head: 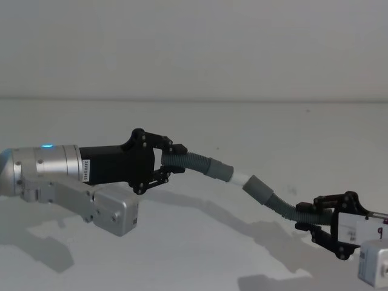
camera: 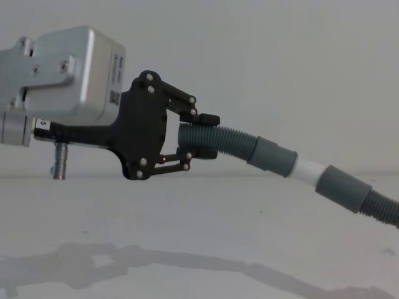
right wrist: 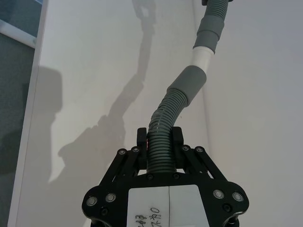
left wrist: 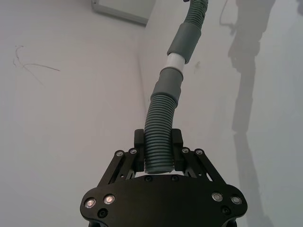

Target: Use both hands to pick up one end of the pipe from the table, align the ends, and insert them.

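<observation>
Head view: left gripper [head: 173,159] and right gripper [head: 315,215] each clenched on pipe [head: 191,160], held above table [head: 200,242]. White tip [head: 240,177] partly entered plain cuff [head: 260,190]. Best next: keep cuffs collinear, push straight, avoid kinking.

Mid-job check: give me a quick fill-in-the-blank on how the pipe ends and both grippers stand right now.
1. The left gripper is shut on the ____ part of the pipe, behind its cuff.
2. Between the two grey cuffs a ____ tip shows.
3. The right gripper holds its end ____ than the left one in the head view.
4. The joined ends hang ____ the table, not resting on it.

Missing words: corrugated; white; lower; above
</observation>
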Controlling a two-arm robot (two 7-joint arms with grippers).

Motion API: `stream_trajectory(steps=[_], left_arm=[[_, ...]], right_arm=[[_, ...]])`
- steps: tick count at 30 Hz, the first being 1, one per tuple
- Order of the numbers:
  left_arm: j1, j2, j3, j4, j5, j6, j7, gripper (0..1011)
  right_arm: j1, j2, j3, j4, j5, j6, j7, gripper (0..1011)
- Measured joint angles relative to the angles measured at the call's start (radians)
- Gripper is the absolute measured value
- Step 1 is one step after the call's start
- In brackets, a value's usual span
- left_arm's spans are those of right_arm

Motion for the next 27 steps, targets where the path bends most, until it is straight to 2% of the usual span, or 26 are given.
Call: stream_trajectory(steps=[27], left_arm=[[0.000,0.000,0.000,0.000,0.000,0.000,0.000,319]], right_arm=[[0.042,-0.008,-0.029,0.010,0.008,0.001,0.007,290]])
